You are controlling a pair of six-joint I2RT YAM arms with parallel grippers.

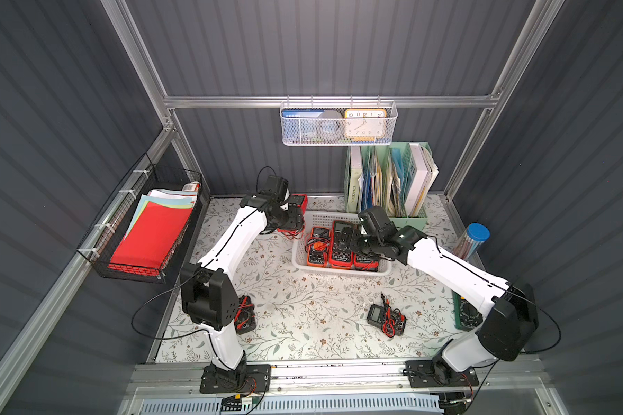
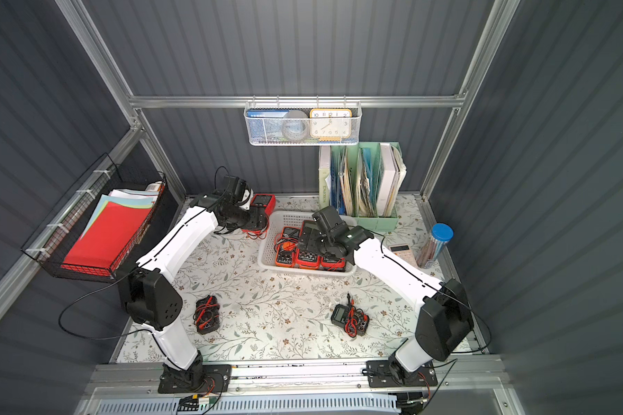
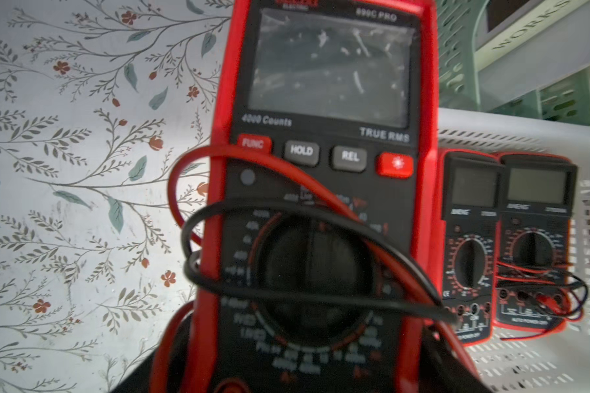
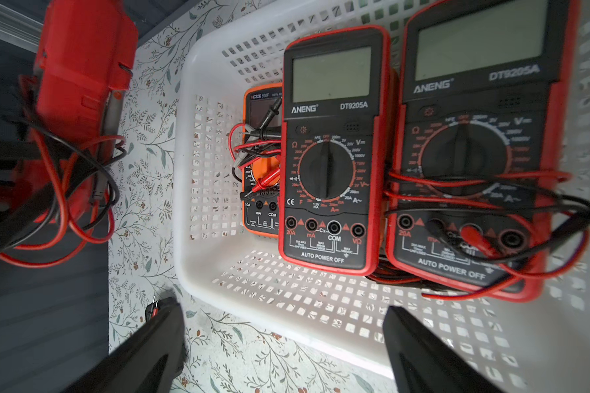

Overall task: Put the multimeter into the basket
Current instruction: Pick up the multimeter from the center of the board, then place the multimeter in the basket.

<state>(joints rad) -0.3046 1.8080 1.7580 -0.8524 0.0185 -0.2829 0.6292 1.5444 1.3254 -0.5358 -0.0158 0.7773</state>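
A red multimeter with red and black leads looped round it sits in my left gripper, which is shut on its lower body just left of the basket. The right wrist view shows this multimeter tilted above the floral table. The white perforated basket holds an orange multimeter and two red-edged black ones. Over the basket's near wall hangs my right gripper, open and empty.
On the table lie a dark multimeter at front right, another by the left arm, and a green one at the right edge. A green file holder stands behind the basket, a pencil tube to its right.
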